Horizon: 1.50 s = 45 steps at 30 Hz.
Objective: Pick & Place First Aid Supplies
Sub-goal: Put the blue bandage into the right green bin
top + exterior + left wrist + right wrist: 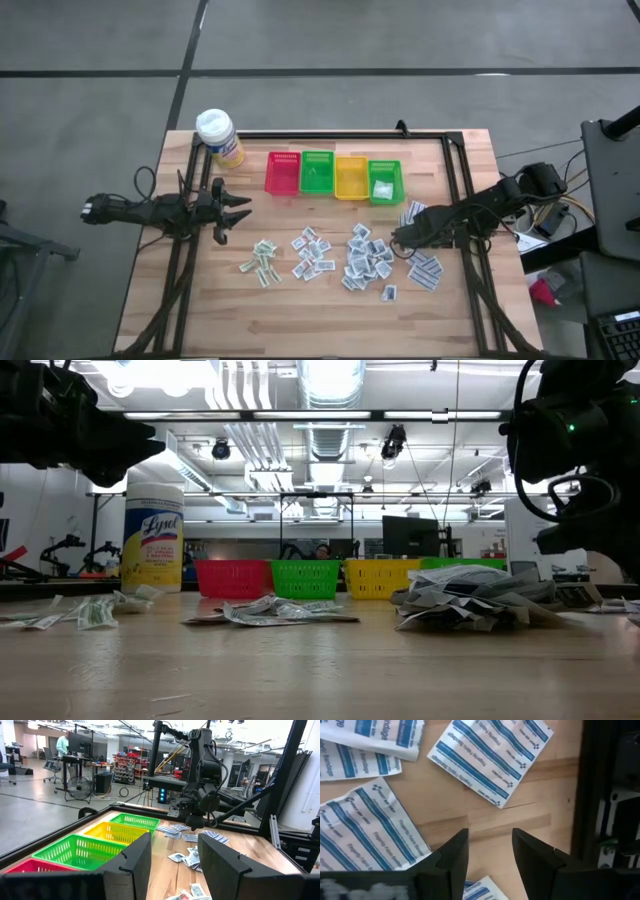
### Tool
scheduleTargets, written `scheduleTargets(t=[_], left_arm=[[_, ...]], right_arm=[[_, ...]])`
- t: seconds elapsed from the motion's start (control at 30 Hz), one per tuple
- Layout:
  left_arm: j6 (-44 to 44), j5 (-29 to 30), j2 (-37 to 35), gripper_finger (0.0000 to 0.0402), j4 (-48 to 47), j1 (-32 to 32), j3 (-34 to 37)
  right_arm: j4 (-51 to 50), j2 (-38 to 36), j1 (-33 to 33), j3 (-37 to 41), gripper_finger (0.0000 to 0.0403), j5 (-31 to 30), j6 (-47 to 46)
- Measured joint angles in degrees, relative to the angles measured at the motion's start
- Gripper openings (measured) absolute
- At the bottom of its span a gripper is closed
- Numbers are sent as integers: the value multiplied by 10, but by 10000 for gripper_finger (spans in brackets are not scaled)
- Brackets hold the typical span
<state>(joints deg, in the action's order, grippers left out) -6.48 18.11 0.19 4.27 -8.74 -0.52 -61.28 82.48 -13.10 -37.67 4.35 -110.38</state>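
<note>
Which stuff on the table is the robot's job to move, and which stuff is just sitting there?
For the job:
- paper packets, scattered across the wood
- four baskets: red basket, green basket, yellow basket, second green basket with packets already inside
- left gripper and right gripper, both open and empty

Just sitting there:
- yellow wipes canister at the table's corner

Four plastic baskets stand in one row at the upper middle of the high view: one red basket [282, 173], two green baskets [317, 172] [386, 182] and one yellow basket [351, 178]. One yellow bottle [220, 137] sits upper left of them. The first aid packets [368, 258] number in the dozens, too small to count exactly, in four loose clusters across the lower middle; one or more lie in the right-hand green basket
</note>
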Motion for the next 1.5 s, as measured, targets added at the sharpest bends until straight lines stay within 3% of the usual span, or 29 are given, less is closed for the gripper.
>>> scheduleTargets(t=[0.4,0.97,1.5], left_arm=[[0,0,0,158,-1,0,0],[0,0,0,158,0,0,0],[34,0,0,158,0,0,0]], right_arm=[[-4,-11,0,4,148,-31,-50],[-25,-71,0,6,148,-61,-238],[-26,7,70,6,148,-57,-283]])
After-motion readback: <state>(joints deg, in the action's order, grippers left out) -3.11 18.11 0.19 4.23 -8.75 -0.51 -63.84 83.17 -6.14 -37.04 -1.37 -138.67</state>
